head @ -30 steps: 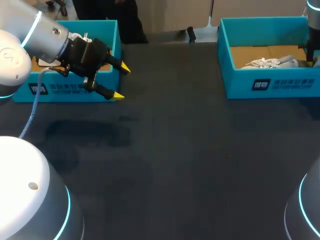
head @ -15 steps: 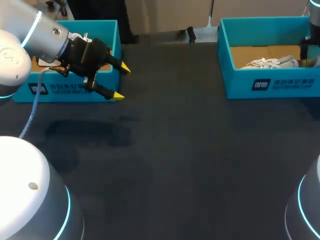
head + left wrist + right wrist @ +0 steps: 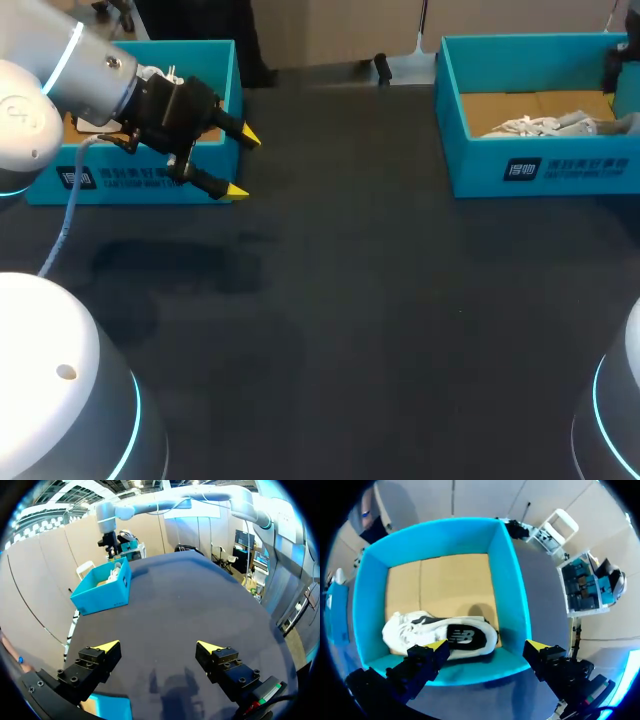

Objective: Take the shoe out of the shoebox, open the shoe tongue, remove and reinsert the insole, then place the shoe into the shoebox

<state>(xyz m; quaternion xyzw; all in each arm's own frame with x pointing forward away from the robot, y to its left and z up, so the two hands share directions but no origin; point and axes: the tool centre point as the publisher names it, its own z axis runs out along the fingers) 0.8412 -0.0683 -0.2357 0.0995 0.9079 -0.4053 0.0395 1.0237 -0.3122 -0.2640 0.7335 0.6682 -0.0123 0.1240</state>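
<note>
A white shoe with a dark side panel lies on its side on the cardboard floor of the blue shoebox, close to its near wall. My right gripper hangs above that wall, open, holding nothing, with the shoe below and between its yellow tips. In the head view the shoe rests in the box at the back right, and only a dark bit of the right arm shows at the edge. My left gripper is open and empty in front of the left box.
A second blue box stands at the back left, right behind the left gripper. The dark tabletop stretches between the two boxes. The shoebox also shows far ahead of the left gripper.
My right gripper has opened and lifted up off the shoe, sliding toward the head view's right edge. The shoe stays in the box. The left arm has not moved.
</note>
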